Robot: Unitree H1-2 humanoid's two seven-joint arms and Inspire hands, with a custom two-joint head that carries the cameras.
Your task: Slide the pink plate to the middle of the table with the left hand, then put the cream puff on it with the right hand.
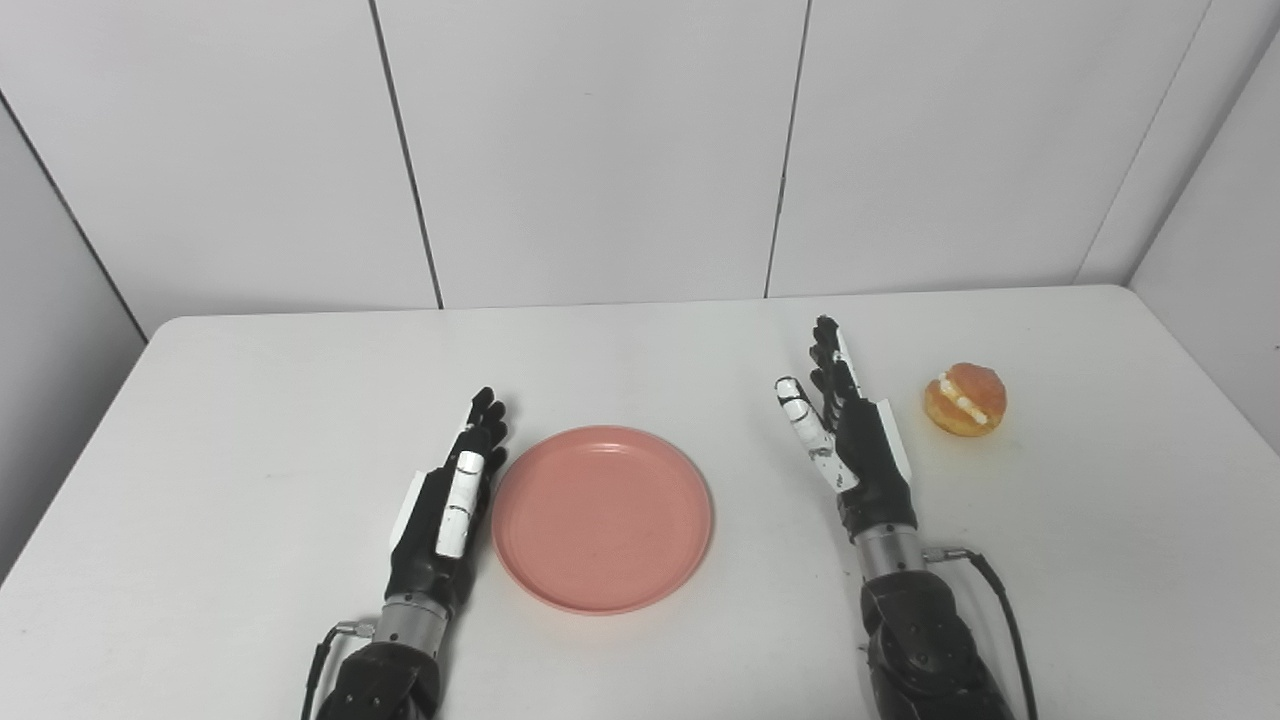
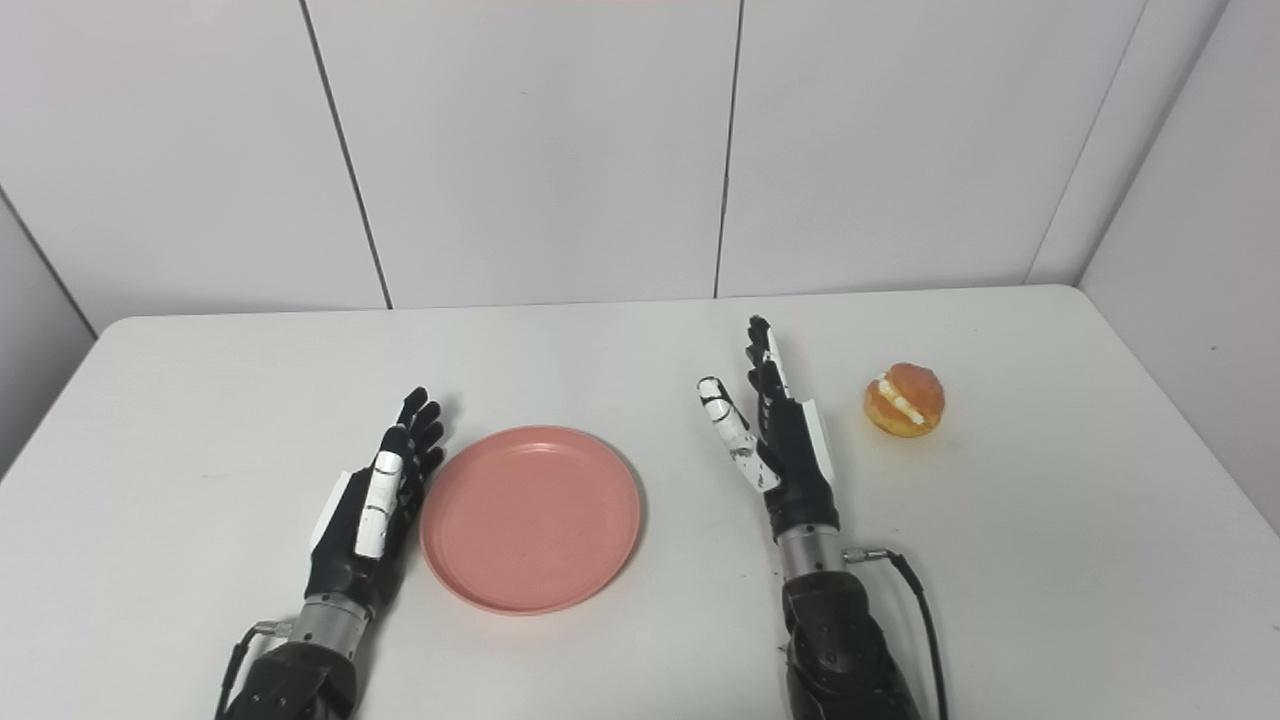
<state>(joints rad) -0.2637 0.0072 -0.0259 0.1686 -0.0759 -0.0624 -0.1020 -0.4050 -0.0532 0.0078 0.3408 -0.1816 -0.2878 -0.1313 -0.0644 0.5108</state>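
1. We see the pink plate (image 1: 601, 517) lying flat toward the near edge of the desk (image 1: 250, 400), roughly midway between its left and right edges, so we judge the slide to be done or nearly so.
2. Our left hand (image 1: 450, 510) rests just beside the plate's left rim, fingers (image 1: 487, 420) straight and loosely together, holding nothing; we cannot tell whether it touches the rim.
3. The cream puff (image 1: 965, 399) sits bare on the desk toward the right edge, well apart from the plate, so the second step is not yet done.
4. Our right hand (image 1: 850, 430) stands edge-on between plate and puff, fingers stretched out, thumb spread, gripping nothing, near the puff but clear of it.
5. The desk is plain white with rounded far corners; nothing else lies on it.
6. Behind and beside it stand white wall panels (image 1: 600, 150) with dark seams.
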